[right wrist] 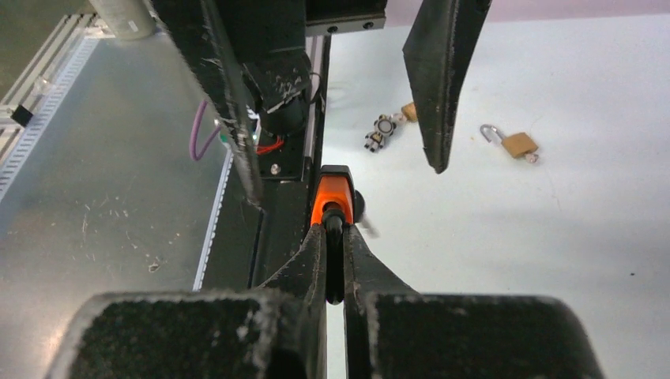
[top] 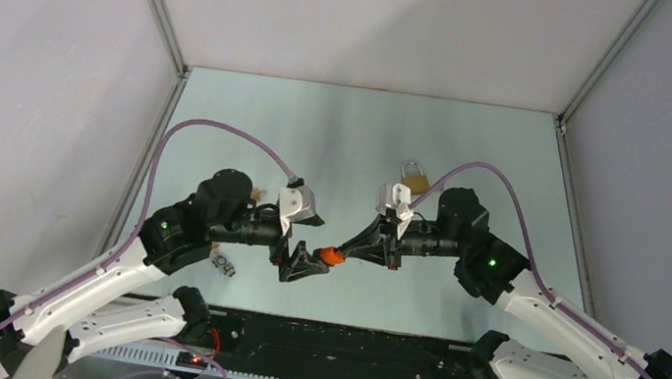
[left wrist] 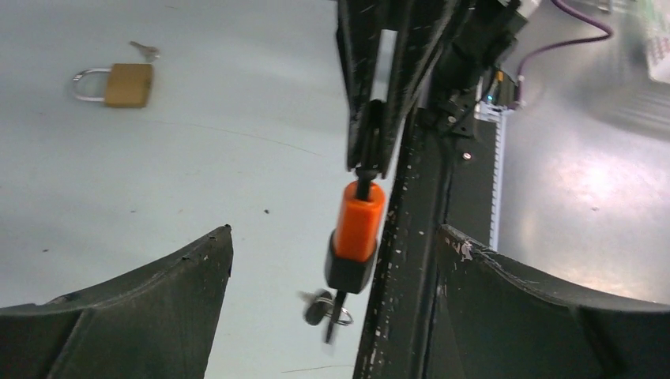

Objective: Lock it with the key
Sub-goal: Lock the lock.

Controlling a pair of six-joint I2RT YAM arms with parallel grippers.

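Firstly, edges: I have both grippers meeting high over the table (top: 340, 131), close to its near edge and about midway along it. The black rail (top: 340, 344) runs along that edge just in front of them.
open room: the far half of the table is mostly bare up to the far edge. The left and right edges sit well apart from both wrists.
right gripper (right wrist: 333, 229): fingers pressed together on the black shackle of the orange lock (right wrist: 331, 193), which juts out past the fingertips.
left gripper (left wrist: 333, 233): fingers spread wide, one on either side of the lock, and neither touches it that I can see.
orange lock: it sits between my left fingers, with the shackle end in the right gripper and the body end toward the left wrist.
key (left wrist: 318, 308): at the body end of the lock and blurred. I cannot tell how far it sits in.
brass lock (top: 415, 177): flat on the table behind the right wrist, toward the far edge, with a small key (left wrist: 144, 51) just beside it.
second brass lock (right wrist: 517, 144): flat on the table beyond the left gripper, toward the left edge.
silver piece (top: 224, 263): beside the left forearm near the near edge. I cannot tell what it is.
in the way: the right fingers and the lock fill the gap between my left fingers.
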